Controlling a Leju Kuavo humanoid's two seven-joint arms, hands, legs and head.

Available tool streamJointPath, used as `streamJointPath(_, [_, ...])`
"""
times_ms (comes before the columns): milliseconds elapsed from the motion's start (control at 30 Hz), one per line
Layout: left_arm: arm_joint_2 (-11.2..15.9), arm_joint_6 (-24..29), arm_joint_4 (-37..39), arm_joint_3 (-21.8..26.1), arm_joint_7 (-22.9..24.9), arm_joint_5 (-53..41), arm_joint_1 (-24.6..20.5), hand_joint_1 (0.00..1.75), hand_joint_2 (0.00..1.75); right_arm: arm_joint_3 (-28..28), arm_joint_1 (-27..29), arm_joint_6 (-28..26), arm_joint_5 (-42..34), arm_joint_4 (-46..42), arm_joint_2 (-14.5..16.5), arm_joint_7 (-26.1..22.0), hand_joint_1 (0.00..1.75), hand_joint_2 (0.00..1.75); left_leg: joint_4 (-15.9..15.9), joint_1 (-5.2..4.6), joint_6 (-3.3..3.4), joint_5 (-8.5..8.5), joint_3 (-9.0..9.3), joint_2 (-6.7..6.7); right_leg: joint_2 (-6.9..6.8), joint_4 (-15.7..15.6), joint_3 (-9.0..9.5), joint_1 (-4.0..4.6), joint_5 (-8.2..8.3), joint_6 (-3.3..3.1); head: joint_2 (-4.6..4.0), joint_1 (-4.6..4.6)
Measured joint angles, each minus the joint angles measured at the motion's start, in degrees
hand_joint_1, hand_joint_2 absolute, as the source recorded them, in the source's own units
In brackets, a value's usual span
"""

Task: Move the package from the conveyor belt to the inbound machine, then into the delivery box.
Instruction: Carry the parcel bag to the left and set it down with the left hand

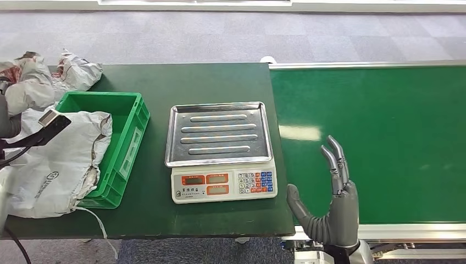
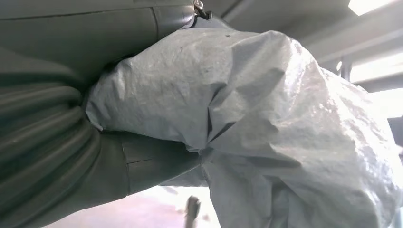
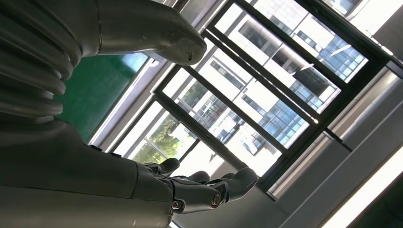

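Observation:
A crumpled grey package [image 1: 55,159] lies over the near left side of the green delivery box [image 1: 129,124] and spills onto the table. Close up, another package [image 2: 247,118] sits between the thumb and fingers of my left hand [image 2: 57,142], which grips it. My left arm [image 1: 6,124] enters at the far left edge. The inbound machine, a scale with a bare steel tray [image 1: 220,132], stands at mid table. My right hand [image 1: 329,203] hovers with fingers spread and nothing in it over the near edge of the bare green conveyor belt [image 1: 384,137]. Its fingers [image 3: 209,187] point towards windows.
One more crumpled grey package lies at the table's back left corner, behind the box. The dark green table [image 1: 220,225] ends just in front of the scale. Grey carpet lies beyond the table and the belt.

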Motion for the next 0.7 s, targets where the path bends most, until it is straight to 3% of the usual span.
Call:
streamJointPath(133, [-0.3, -0.2, 3.7, 1.1, 0.0, -0.1, 1.2, 1.75, 1.75, 0.0, -0.3, -0.1, -0.3, 0.0, -0.2, 0.0, 0.00, 1.75, 0.0, 0.00, -0.02, -0.02, -0.04, -0.03, -0.02, 0.0, -0.02, 0.00, -0.01, 0.00, 0.00, 0.00])
streamJointPath(167, [-0.3, -0.4, 4.3, 1.3, 0.1, -0.1, 1.3, 1.64, 1.75, 0.0, -0.4, -0.1, -0.3, 0.0, -0.3, 0.0, 0.00, 1.75, 0.0, 0.00, -0.03, -0.03, -0.05, -0.03, -0.02, 0.0, -0.03, 0.00, -0.01, 0.00, 0.00, 0.01])
streamJointPath(267, [-0.6, -1.1, 5.7, 1.7, 0.6, -0.2, 1.9, 0.41, 1.75, 0.0, -0.9, -0.1, -0.3, 0.1, -0.4, 0.0, 0.00, 1.75, 0.0, 0.00, -0.05, -0.04, -0.05, -0.03, -0.02, 0.0, -0.03, 0.00, -0.01, 0.00, 0.00, 0.00])
streamJointPath(300, [-0.7, -1.1, 6.0, 1.9, 0.7, -0.2, 2.2, 0.07, 1.31, 0.0, -1.1, -0.1, -0.3, 0.1, -0.5, 0.0, 0.00, 1.75, 0.0, 0.00, -0.05, -0.04, -0.04, -0.03, -0.02, 0.0, -0.03, 0.00, -0.01, 0.00, 0.00, -0.01])
streamJointPath(400, [-1.0, -1.2, 6.9, 2.2, 1.0, -0.3, 3.1, 0.00, 0.00, 0.0, -1.7, -0.1, -0.3, 0.3, -0.7, 0.0, 0.00, 1.75, 0.0, 0.00, -0.05, -0.04, -0.04, -0.03, -0.02, 0.0, -0.04, 0.01, -0.01, 0.00, 0.00, -0.01])
streamJointPath(700, [-1.1, -0.7, 5.9, 3.4, 0.7, 0.3, 3.4, 0.00, 0.00, 0.1, -3.3, -0.4, 0.2, 0.7, -0.9, 0.7, 0.00, 1.75, 0.0, 0.01, -0.05, -0.04, -0.04, -0.04, -0.03, 0.0, -0.04, 0.03, -0.01, 0.00, 0.00, 0.00])
